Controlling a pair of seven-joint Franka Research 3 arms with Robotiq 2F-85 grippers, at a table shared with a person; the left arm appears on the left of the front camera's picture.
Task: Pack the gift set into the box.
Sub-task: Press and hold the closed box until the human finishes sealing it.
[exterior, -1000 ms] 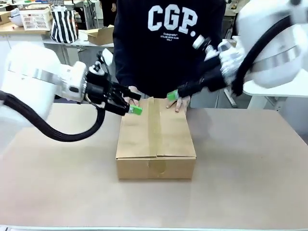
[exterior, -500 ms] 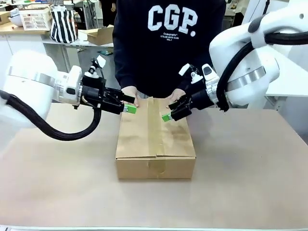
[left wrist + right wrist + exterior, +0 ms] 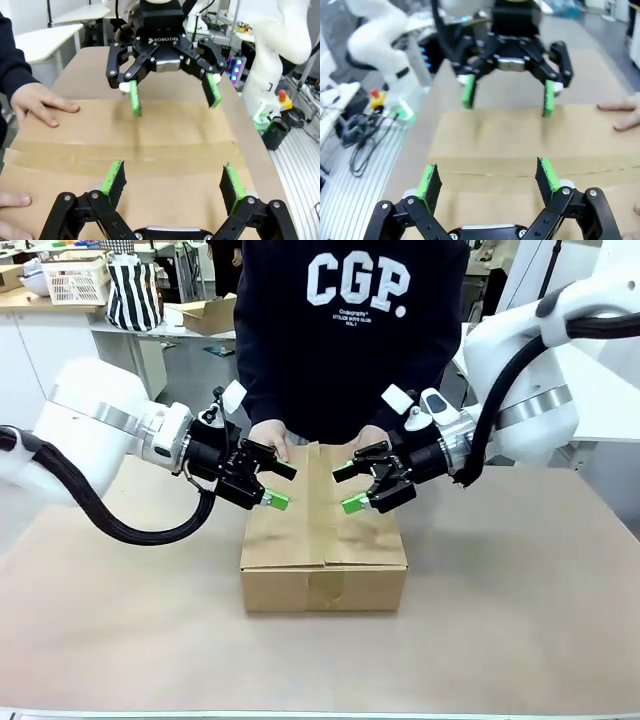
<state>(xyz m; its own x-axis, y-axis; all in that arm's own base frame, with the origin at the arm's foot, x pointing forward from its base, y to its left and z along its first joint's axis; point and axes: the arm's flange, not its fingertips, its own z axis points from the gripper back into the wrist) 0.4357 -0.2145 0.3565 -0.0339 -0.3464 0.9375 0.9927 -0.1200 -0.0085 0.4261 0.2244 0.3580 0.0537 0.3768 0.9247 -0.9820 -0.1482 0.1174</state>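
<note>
**BOTH HANDS OPEN, FACE TO FACE**

L arm (image 3: 90, 425) enters from left side, R arm (image 3: 530, 370) from right, both extended toward centre. L hand (image 3: 283, 485): jaws spread wide, nothing between pads. R hand (image 3: 348, 489): same, wide, empty. Hands approx. level, tips pointing at each other, near but apart.

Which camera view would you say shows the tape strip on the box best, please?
The front view: the tape strip runs uncovered along the top of the box and onto its near face. The left wrist view shows a sharp stretch of it crossing the picture; the right wrist view shows it blurred.
</note>
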